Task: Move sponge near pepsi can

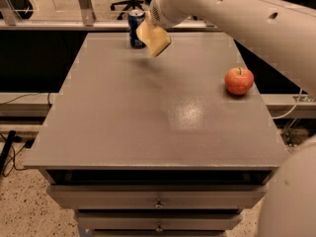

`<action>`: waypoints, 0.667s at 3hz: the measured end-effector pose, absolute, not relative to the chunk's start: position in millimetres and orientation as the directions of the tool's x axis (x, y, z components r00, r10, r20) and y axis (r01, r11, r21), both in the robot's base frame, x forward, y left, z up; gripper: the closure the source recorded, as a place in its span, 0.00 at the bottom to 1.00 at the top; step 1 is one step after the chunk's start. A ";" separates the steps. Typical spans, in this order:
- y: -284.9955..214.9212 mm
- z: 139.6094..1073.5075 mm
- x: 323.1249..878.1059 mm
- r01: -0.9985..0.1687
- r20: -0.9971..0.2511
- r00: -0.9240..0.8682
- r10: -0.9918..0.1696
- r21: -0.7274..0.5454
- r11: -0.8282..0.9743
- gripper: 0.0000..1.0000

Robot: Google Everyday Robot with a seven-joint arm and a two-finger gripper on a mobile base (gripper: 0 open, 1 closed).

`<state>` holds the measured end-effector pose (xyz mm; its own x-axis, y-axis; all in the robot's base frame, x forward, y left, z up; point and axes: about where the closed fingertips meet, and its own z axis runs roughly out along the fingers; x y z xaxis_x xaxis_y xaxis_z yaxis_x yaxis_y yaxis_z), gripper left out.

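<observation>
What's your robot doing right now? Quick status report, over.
Gripper over far table edge, shut on sponge, held clear of the surface. Sponge right beside pepsi can. Nothing between them; apple well off to the side.

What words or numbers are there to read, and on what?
On the can: markings too blurred to read.
On the apple, table and sponge: none.
The gripper holds the sponge in the air, right beside the can.
</observation>
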<state>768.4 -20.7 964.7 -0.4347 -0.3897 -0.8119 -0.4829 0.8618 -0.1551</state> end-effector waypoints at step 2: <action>-16.1 934.4 821.3 -0.438 -0.778 -0.498 -0.383 -0.155 0.885 1.00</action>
<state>821.3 -16.1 934.4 -0.4975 -0.3828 -0.7784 -0.4384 0.8853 -0.1551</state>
